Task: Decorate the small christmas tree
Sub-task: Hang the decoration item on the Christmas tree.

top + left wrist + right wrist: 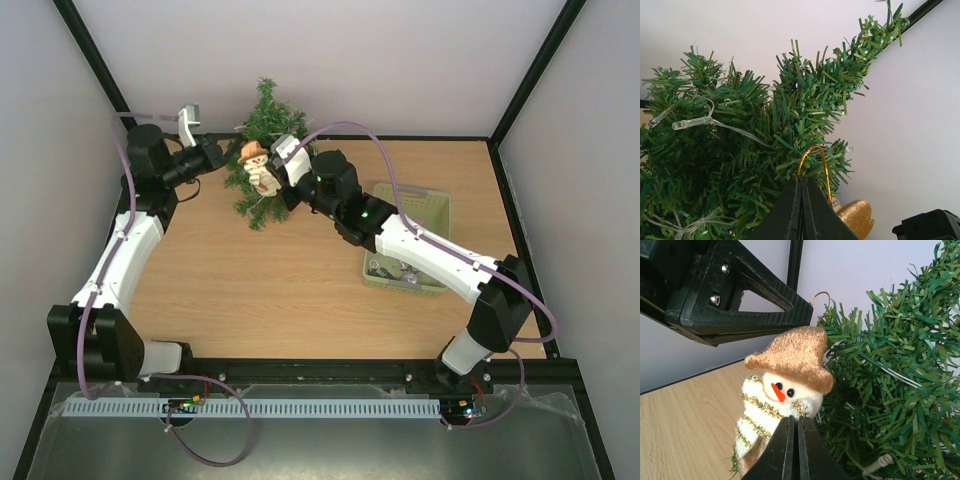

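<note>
The small christmas tree stands at the back of the table, wound with a clear light string. A snowman ornament with a tan hat and gold-striped body hangs in front of it. My left gripper is shut on the ornament's gold loop, which it holds against the branches. My right gripper is shut, its tips pinching the snowman at the tinsel scarf under its chin. The left gripper's fingers show above the snowman's hat in the right wrist view.
A pale green basket with several ornaments inside sits on the right of the wooden table, under my right arm. Black frame posts and white walls close in the back and sides.
</note>
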You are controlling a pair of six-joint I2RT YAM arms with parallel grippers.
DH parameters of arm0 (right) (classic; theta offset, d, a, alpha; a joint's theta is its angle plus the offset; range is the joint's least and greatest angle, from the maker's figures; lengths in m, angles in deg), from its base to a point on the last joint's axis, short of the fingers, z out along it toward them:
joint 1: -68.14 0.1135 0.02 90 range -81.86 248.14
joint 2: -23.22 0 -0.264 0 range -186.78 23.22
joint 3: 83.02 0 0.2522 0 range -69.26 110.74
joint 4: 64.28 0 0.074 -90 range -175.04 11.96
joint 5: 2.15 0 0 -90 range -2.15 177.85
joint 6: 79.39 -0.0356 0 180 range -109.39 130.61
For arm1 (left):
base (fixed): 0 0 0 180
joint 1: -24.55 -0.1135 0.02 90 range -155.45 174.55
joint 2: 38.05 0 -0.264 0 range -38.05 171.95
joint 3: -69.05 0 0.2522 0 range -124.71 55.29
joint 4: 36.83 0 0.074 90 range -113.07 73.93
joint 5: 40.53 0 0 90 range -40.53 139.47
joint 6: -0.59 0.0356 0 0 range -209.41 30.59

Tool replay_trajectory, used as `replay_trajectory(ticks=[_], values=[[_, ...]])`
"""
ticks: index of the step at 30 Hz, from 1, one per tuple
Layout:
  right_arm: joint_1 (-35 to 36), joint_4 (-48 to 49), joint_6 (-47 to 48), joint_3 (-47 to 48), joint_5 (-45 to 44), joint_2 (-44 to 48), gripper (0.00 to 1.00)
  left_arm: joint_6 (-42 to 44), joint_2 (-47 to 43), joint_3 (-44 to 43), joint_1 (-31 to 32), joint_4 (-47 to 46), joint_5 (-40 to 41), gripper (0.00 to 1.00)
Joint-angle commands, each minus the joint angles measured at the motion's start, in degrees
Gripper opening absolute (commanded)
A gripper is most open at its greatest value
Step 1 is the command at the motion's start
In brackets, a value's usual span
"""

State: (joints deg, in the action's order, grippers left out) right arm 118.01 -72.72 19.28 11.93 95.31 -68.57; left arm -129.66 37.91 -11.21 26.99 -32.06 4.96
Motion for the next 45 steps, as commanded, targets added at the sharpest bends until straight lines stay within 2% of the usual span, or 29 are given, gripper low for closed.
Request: replay_trajectory(ticks=[1, 17, 25, 35, 41, 45], values=[[0.3, -0.8, -0.9, 2.2, -1.5, -0.6, 0.02, 1.9, 0.8, -2.6, -0.4, -0.6, -2.1, 0.02], [0.7, 1.4, -0.3, -0.8, -0.6, 2.3, 0.02, 3.3, -1.1, -2.7, -0.4, -1.3, -3.2, 0.02], [0.9, 2.2, 0.7, -2.2, -1.3, 4.1, 0.02, 1.3, -2.7, -0.7, -0.3, -5.4, -4.6, 0.02], [1.0, 0.4, 0.7, -2.2, -5.3, 2.4, 0.02, 2.6, 0.1, -2.0, -0.3, -2.7, -2.7, 0.02], [0.9, -2.1, -0.1, 0.0, -6.6, 0.3, 0.02, 6.8, 2.9, -5.1, -0.3, 3.5, -1.4, 0.02], [0.9, -2.2, -0.4, 0.1, -6.5, 0.0, 0.02, 7.3, 3.4, -5.7, -0.3, 4.2, -0.2, 0.02]])
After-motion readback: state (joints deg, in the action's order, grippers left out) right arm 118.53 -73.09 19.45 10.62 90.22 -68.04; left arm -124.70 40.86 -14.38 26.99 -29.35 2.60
